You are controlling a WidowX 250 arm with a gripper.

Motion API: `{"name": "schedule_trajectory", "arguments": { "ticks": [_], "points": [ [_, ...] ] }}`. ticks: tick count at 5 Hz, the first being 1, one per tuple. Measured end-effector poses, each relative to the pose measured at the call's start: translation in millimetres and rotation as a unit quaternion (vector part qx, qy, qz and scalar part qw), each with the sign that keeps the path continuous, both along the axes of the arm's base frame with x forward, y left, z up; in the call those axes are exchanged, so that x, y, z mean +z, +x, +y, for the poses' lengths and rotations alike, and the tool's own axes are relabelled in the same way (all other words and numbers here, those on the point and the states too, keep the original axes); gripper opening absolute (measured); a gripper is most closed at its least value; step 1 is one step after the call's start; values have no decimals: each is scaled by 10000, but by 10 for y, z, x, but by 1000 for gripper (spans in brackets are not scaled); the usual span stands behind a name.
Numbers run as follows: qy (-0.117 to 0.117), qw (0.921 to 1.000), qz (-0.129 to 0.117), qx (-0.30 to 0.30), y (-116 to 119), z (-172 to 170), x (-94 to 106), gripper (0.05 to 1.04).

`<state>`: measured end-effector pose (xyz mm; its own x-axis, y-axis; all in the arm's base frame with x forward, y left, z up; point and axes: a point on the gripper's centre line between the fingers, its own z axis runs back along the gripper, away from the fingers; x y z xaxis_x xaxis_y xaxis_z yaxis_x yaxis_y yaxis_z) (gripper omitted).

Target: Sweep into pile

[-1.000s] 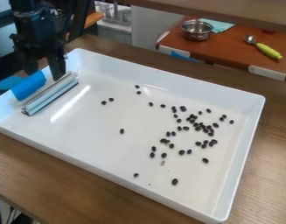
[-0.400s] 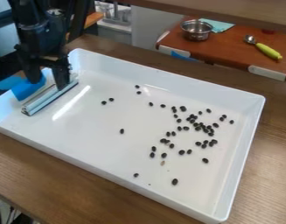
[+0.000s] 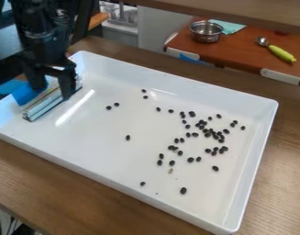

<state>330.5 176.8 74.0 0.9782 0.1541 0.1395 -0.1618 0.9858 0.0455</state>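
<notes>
Black beans (image 3: 191,160) lie loose over the middle and right of the white tray (image 3: 249,165), so the sweeping looks hardly begun, if at all. The nearest thing to a heap is a ragged cluster right of centre, and even that is full of gaps. Still to be brought in are the outliers: a pair toward the left, a lone one near the middle, a few by the near side and a loose fringe all around. The silvery sweeping bar (image 3: 41,108) rests at the tray's left end, beside a blue piece (image 3: 25,94) and well apart from every bean. The gripper (image 3: 53,93) is at the bar with its fingers spread wide — no grip made, as far as I can judge — so picking up the bar and all the gathering seem left to do.
</notes>
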Motion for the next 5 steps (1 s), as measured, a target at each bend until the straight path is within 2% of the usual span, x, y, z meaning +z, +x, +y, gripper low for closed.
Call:
{"name": "schedule_trajectory", "arguments": {
  "ticks": [1,2,3,4,5],
  "points": [
    [107,9999,89,14,-10,-11,-86,972],
    [205,9997,126,-57,4,-38,-135,695],
    [165,9997,166,-105,-43,-81,-196,407],
    [110,9997,198,-133,-60,-150,-195,381],
    [-15,9994,337,-93,-69,-275,-200,381]
  ]
}}
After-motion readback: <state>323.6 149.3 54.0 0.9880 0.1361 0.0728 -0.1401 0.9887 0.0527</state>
